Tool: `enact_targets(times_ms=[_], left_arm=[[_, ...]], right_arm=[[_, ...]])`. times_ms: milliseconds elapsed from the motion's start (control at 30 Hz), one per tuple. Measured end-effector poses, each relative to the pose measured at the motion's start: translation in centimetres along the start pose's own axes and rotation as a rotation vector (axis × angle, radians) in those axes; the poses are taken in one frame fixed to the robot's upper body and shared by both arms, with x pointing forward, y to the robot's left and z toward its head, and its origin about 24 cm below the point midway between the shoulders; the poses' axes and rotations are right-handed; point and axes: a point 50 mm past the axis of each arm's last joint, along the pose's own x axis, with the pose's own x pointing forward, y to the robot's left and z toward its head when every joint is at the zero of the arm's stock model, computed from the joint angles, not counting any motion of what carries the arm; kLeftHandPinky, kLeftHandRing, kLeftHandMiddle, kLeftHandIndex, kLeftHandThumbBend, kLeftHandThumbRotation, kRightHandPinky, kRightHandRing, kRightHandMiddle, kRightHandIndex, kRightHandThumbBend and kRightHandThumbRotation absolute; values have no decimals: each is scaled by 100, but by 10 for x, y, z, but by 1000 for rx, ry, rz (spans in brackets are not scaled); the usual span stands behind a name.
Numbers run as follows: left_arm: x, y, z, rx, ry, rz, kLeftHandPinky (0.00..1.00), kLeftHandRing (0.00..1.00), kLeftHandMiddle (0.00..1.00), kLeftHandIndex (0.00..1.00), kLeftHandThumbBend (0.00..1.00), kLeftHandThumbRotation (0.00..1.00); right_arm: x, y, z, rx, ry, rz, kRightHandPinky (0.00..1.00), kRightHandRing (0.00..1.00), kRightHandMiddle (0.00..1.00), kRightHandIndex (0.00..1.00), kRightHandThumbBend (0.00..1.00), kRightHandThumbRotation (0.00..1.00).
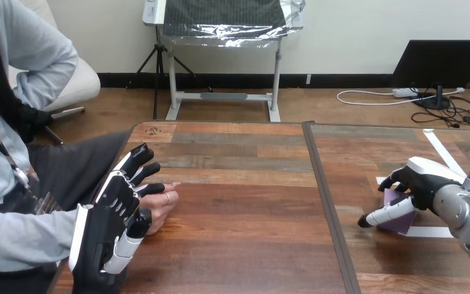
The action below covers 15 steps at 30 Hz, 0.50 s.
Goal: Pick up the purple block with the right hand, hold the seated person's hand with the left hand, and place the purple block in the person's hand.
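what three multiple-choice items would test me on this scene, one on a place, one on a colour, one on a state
1. Where is the purple block?
A. at the table's right side, in the right hand
B. at the table's far left corner
C. at the table's middle

2. What colour is the tape beside the block?
A. red
B. white
C. blue

3. How are the right hand's fingers?
A. straight and flat on the table
B. curled round the block
C. curled into a fist that holds nothing

Answers:
1 A: the purple shows between the right hand's thumb and fingers, right of the table's seam.
2 B: white strips lie on the wood around the block.
3 B: the fingers bend over the block's far side and the thumb lies across its near side.
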Motion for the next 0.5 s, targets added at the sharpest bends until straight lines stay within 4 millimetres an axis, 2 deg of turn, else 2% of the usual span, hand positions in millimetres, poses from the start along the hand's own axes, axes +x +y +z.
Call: enact_targets(times_ms=[233,500], left_arm=[[0,0,0,0,0,-1,70,83,87,85,100,83],[0,0,0,0,0,0,69,82,86,85,100,83]], right_arm=[[0,1,-1,11,0,-4,69,73,75,73,92,28],[0,1,-1,16,-4,-9,69,72,74,72,93,31]])
